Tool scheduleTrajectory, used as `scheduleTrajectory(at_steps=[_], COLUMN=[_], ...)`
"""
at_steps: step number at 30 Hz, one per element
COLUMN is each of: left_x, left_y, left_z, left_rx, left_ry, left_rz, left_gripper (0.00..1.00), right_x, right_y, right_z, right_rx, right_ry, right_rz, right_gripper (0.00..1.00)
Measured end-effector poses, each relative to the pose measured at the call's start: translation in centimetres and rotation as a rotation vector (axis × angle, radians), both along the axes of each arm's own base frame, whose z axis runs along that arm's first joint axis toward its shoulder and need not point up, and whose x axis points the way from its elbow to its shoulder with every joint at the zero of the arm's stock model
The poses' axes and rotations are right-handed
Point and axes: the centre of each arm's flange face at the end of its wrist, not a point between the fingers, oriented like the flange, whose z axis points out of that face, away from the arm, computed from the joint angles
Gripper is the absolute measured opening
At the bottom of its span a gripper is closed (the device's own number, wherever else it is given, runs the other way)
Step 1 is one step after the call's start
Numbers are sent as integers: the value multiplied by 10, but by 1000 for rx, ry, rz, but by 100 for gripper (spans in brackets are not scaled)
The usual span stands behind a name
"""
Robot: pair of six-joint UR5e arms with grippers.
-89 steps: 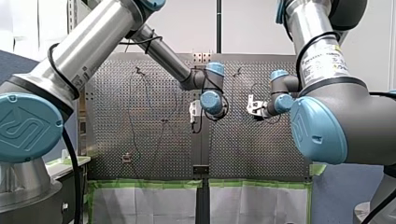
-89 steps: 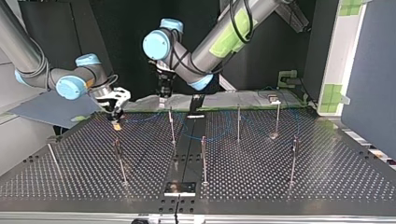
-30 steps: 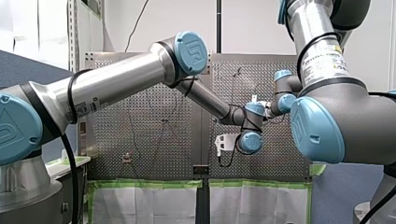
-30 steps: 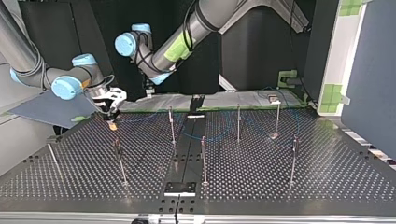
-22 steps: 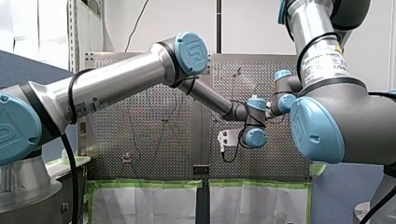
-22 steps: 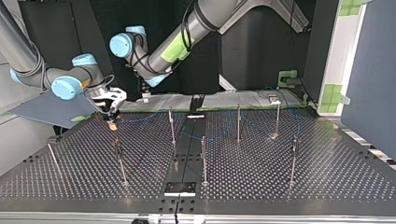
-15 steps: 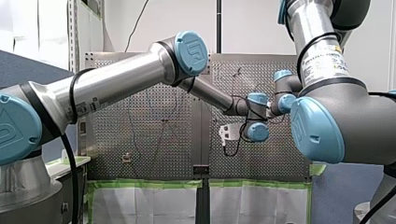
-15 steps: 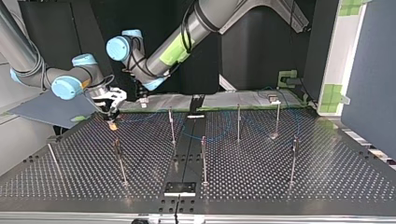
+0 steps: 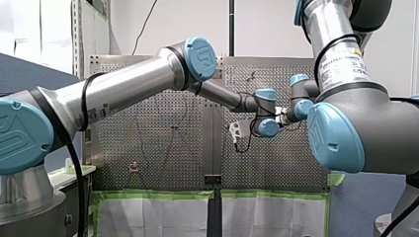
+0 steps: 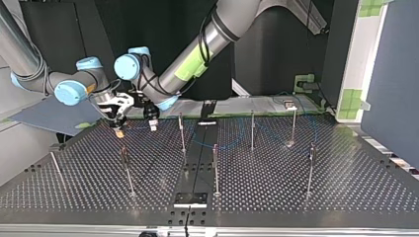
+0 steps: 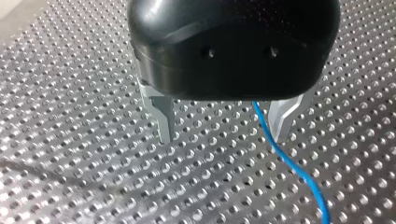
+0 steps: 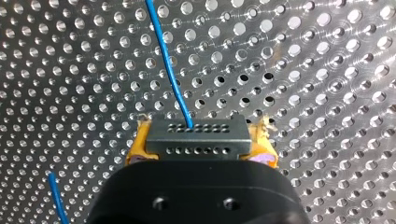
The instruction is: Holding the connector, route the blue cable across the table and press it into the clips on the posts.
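My right gripper (image 12: 196, 142) is shut on the grey connector (image 12: 196, 133), its yellow pads (image 12: 262, 142) on either side. The blue cable (image 12: 168, 70) leaves the connector over the perforated table. At the top view's left, my right gripper (image 10: 118, 121) holds the connector (image 10: 119, 132) low over the table. My left gripper (image 10: 152, 123) hangs right beside it. In the left wrist view my left gripper (image 11: 223, 137) is open just above the table, and the blue cable (image 11: 280, 158) runs between its metal fingers (image 11: 163, 116), nearer one of them.
Several thin posts stand on the table (image 10: 276, 197), the nearest to the grippers being a post (image 10: 182, 133) by the middle strip and a post (image 10: 126, 170) nearer the camera. Loose cable loops (image 10: 232, 146) lie between the middle posts.
My left arm has swung across toward my right gripper and come down close to the table beside it. My right gripper has stayed put with the connector.
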Motion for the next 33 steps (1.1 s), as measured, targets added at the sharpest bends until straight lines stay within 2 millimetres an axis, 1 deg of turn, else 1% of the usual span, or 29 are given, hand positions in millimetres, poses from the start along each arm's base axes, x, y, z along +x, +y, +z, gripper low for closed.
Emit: scheduleTrajectory(at_steps=[3, 10, 17, 22, 33], left_x=[4, 5, 19, 24, 19], left_y=[4, 7, 16, 21, 22], left_z=[-4, -13, -24, -32, -38], left_rx=[7, 16, 25, 41, 50], left_ry=[11, 36, 49, 68, 94], left_rz=[-17, -52, -39, -32, -33], left_gripper=[100, 100, 100, 100, 100], right_x=[0, 0, 0, 0, 0], right_y=[0, 0, 0, 0, 0], right_z=[0, 0, 0, 0, 0], right_rx=[-1, 0, 0, 1, 1], right_ry=[0, -1, 0, 0, -1], right_rz=[0, 1, 2, 2, 2], right_gripper=[0, 0, 0, 0, 0])
